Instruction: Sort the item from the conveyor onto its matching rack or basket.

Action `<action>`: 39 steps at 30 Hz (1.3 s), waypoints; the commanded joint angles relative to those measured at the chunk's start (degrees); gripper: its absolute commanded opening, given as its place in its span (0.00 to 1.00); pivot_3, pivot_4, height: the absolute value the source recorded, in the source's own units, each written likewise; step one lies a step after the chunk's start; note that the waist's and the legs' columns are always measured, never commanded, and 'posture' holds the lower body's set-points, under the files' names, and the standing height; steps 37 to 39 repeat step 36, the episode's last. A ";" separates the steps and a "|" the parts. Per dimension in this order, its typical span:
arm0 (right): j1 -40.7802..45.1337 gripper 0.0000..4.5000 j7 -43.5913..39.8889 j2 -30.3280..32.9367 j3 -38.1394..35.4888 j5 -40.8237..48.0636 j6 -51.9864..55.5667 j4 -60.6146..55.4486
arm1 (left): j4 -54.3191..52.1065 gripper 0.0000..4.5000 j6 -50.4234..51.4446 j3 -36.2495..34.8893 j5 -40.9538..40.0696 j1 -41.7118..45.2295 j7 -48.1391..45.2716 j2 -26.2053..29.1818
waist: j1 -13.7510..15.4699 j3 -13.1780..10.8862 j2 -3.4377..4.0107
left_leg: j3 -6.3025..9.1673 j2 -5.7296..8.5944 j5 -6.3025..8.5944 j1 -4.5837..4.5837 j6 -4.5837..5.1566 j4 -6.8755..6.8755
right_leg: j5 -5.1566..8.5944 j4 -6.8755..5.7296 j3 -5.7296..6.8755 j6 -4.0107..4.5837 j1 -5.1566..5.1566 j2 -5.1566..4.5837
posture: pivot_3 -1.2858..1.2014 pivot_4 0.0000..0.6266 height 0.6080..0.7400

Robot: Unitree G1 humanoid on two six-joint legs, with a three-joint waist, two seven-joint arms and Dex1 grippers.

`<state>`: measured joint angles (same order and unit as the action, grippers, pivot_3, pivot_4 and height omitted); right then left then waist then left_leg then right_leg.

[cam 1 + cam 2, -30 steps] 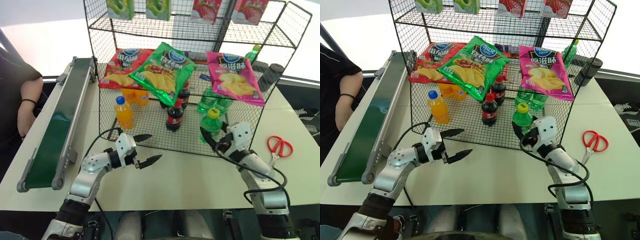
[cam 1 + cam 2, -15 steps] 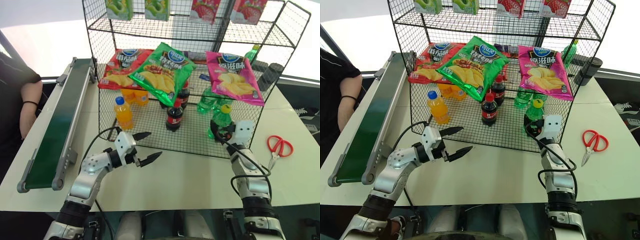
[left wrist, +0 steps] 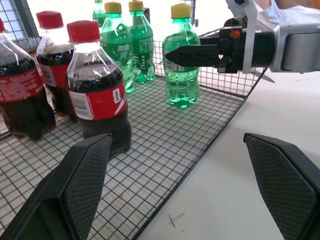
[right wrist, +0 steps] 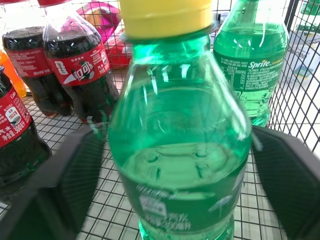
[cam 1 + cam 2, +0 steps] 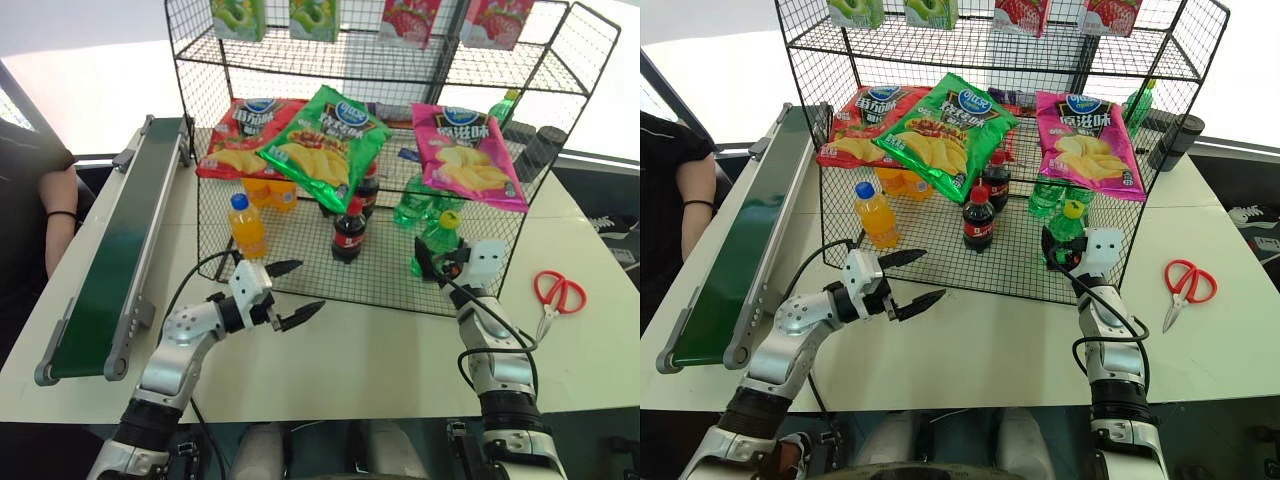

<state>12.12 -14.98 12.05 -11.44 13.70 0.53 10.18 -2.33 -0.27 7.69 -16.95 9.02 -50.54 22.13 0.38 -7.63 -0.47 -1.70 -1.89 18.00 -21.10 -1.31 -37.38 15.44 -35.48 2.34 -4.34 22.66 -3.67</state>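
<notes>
Bottle point(image 3: 182, 60) upright in basket point(image 3: 165, 165)

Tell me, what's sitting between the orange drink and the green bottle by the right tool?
A cola bottle stands between the orange drink and green bottle, seen from the head views.

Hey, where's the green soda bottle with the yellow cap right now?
The green bottle stands upright in the rack's bottom basket, near its front right corner, between the right gripper's open fingers, in front of two other green bottles.

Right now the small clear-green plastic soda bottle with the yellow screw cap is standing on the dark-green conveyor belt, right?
No. The small clear-green plastic soda bottle stands upright in the black wire-mesh basket, between the open right gripper's fingers, as the left wrist view shows.
</notes>
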 commanded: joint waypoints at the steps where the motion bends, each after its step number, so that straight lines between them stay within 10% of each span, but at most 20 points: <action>1: -1.55 0.99 0.22 0.79 -0.54 0.18 -0.09 -6.07 | -0.86 1.00 -0.60 -0.88 -0.54 0.67 0.37 -0.34 | 0.01 0.00 0.00 | 0.00 0.00 0.00 0.00 0.00 0.00 | 0.00 0.00 0.00 0.00 0.00 0.00 | 0.52 0.24 1.00; 24: -30.10 0.99 -18.64 16.69 -5.05 8.44 6.93 -35.56 | 1.00 1.00 2.51 -12.76 -0.96 -7.29 2.58 10.10 | 0.36 0.02 -0.02 | -0.03 0.00 0.01 0.57 0.02 0.13 | 0.04 0.09 -0.05 0.05 -0.47 -0.01 | 0.52 0.24 1.00; 39: -29.67 0.99 -23.25 20.72 -7.06 10.14 7.96 -35.06 | 0.01 1.00 2.01 -15.95 -1.62 -12.53 1.43 12.04 | 0.30 0.02 -0.04 | -0.09 -0.05 0.02 0.63 0.02 0.19 | 0.05 0.05 -0.11 0.06 -0.44 0.00 | 0.52 0.24 1.00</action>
